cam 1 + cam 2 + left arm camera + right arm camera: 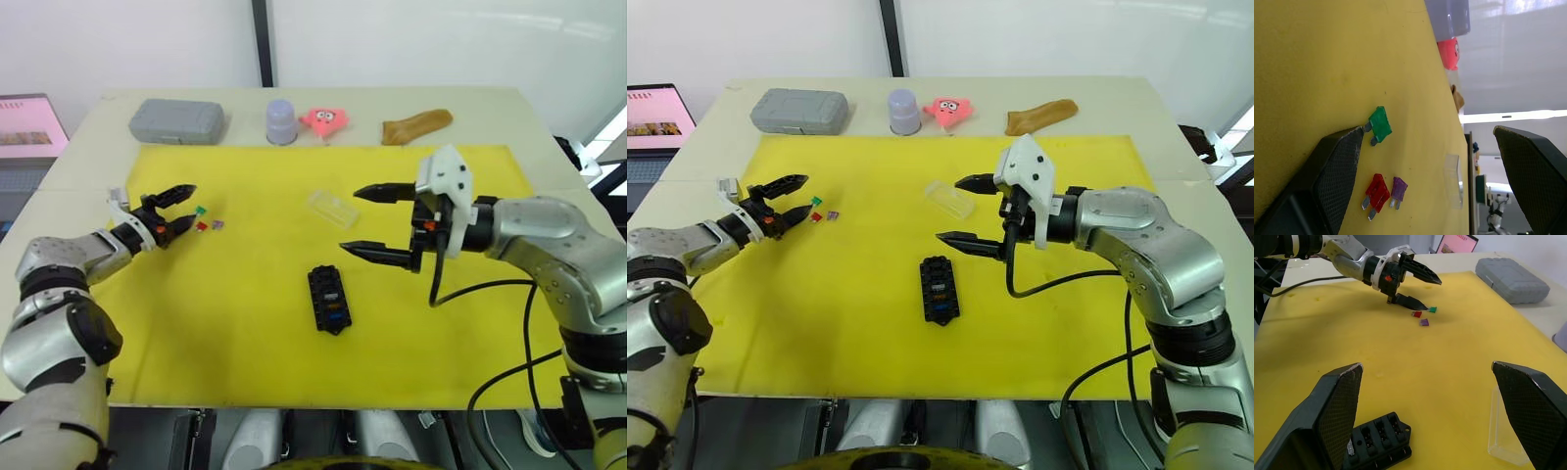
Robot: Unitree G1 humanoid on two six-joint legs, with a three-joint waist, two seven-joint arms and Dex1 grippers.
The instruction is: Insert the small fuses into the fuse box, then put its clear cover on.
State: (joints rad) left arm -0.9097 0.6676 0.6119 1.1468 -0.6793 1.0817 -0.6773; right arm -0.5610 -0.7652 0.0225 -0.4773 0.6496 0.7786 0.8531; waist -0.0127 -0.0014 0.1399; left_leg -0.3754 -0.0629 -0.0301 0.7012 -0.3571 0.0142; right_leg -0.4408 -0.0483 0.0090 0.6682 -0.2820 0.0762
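Left end effector (183,208) released beside green fuse (1380,124), right end effector (370,221) released.

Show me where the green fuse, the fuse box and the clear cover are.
green fuse (1381,125), left wrist view, on its plastic body.
fuse box (329,299), left eye view, on its slotted top.
clear cover (948,197), right eye view, on its top face.

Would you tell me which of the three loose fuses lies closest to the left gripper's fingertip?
The green fuse: its prongs nearly touch the left gripper's lower finger, while the red fuse and purple fuse lie together slightly apart.
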